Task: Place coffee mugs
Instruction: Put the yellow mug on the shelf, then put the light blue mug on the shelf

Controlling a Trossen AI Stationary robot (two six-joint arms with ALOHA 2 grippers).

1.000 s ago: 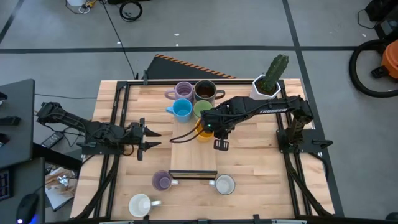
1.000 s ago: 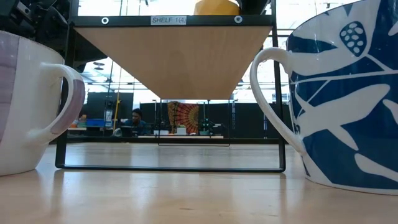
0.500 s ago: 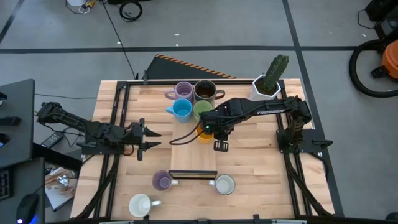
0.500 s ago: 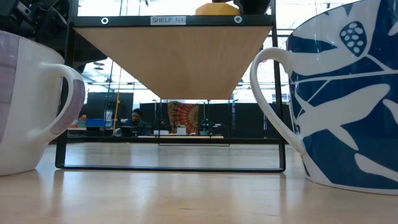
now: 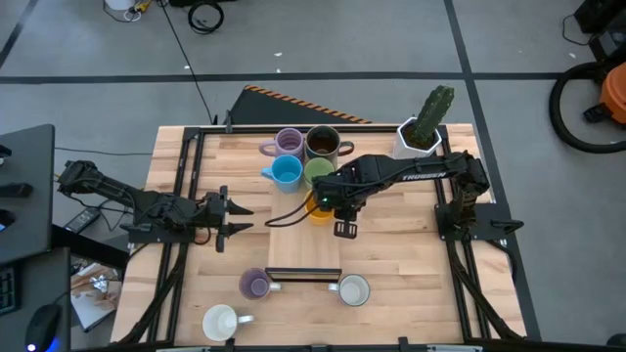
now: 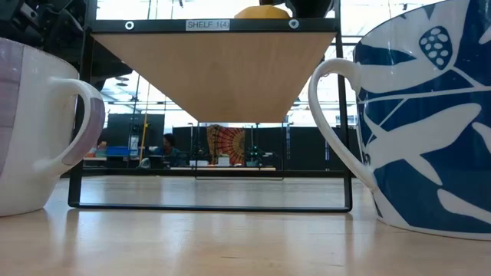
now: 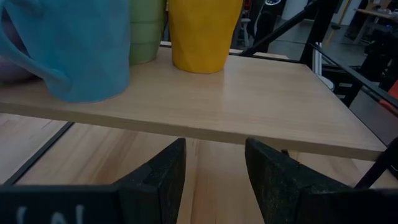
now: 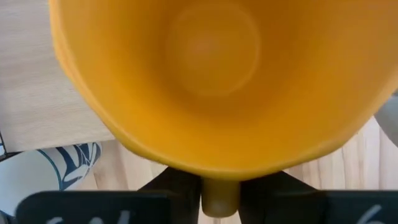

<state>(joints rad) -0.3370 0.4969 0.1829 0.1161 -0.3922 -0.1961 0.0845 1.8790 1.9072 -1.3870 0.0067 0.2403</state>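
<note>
The orange mug (image 5: pixel 320 209) stands at the far right part of the wooden shelf top (image 5: pixel 303 246), held by my right gripper (image 8: pixel 219 186), which is shut on its handle. Blue (image 5: pixel 286 173), green (image 5: pixel 315 172), purple (image 5: pixel 289 142) and dark brown (image 5: pixel 323 144) mugs stand close together behind it. A purple mug (image 5: pixel 254 285), a white mug with blue leaves (image 5: pixel 352 289) and a plain white mug (image 5: pixel 219 321) stand on their bases on the table near the front. My left gripper (image 5: pixel 233 217) is open and waits left of the shelf. My right gripper pinches the orange mug's handle (image 8: pixel 219 198) between its two fingers, coming from above and pointing down into the open mouth. The mug is upright, and in the left wrist view its base (image 7: pixel 204 67) sits on the shelf top.
The black-framed shelf (image 6: pixel 211 69) spans the table's middle, with room under it. A white faceted pot with a cactus (image 5: pixel 423 125) stands at the far right. Black rails (image 5: pixel 181 196) run along both sides of the table.
In the low view the orange mug shows less above the shelf's front edge than a second ago: it has sunk a little toward the shelf top, still in my right gripper. My left arm has kept still.
</note>
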